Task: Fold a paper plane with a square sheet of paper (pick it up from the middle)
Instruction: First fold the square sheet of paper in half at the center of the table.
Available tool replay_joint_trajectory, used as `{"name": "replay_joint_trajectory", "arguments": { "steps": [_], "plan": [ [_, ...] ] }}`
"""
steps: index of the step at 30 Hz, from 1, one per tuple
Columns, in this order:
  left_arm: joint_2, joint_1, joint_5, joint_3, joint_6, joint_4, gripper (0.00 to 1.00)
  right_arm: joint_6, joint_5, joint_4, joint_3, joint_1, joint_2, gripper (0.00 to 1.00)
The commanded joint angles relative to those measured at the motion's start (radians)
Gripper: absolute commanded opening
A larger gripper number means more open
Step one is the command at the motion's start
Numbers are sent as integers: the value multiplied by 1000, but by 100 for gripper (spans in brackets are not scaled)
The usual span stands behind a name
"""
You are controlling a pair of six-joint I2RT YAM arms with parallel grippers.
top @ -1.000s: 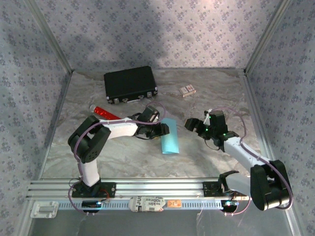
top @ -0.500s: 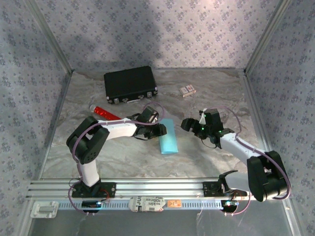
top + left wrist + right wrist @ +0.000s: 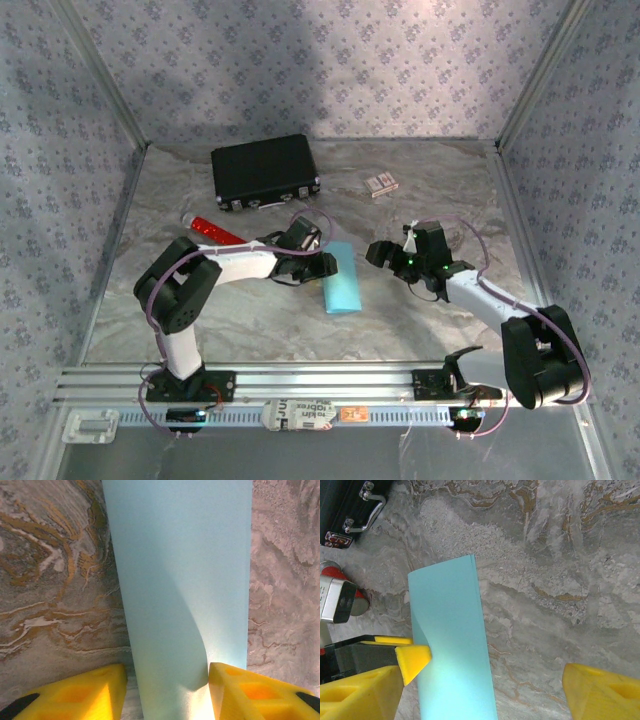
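Note:
The square sheet of paper (image 3: 342, 280) is light cyan-blue and lies mid-table, folded into a narrow strip. My left gripper (image 3: 318, 265) reaches it from the left and is half open over its left edge. In the left wrist view the sheet (image 3: 185, 580) rises between the yellow fingers; the right one rests on top of it and the left one sits close by its left edge. My right gripper (image 3: 380, 250) hovers just right of the paper, open wide. In the right wrist view the sheet (image 3: 452, 645) lies below the spread fingers (image 3: 360, 695), with a left-gripper fingertip (image 3: 412, 660) against its left side.
A black case (image 3: 264, 171) stands at the back left. A red tube (image 3: 215, 231) lies by the left arm's elbow. A small patterned card box (image 3: 380, 184) sits at the back centre-right. Patterned walls close three sides, and a metal rail runs along the near edge.
My right gripper has moved left, closer to the paper. The left gripper's jaws have drawn in a little on the sheet, which has shifted slightly left.

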Motion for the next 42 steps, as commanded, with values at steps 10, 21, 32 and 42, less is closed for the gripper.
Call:
{"name": "replay_joint_trajectory", "arguments": {
  "steps": [10, 21, 32, 42],
  "plan": [
    [112, 9, -91, 107, 70, -301, 48, -20, 23, -18, 33, 8, 11, 86],
    [145, 5, -118, 137, 82, -363, 48, -23, 29, -26, 34, 8, 9, 87],
    [175, 6, -130, 167, 95, -403, 48, -24, 29, -29, 35, 10, 8, 87],
    [178, 6, -126, 157, 81, -393, 48, -32, -4, -9, 33, 11, 15, 82]
  ]
}}
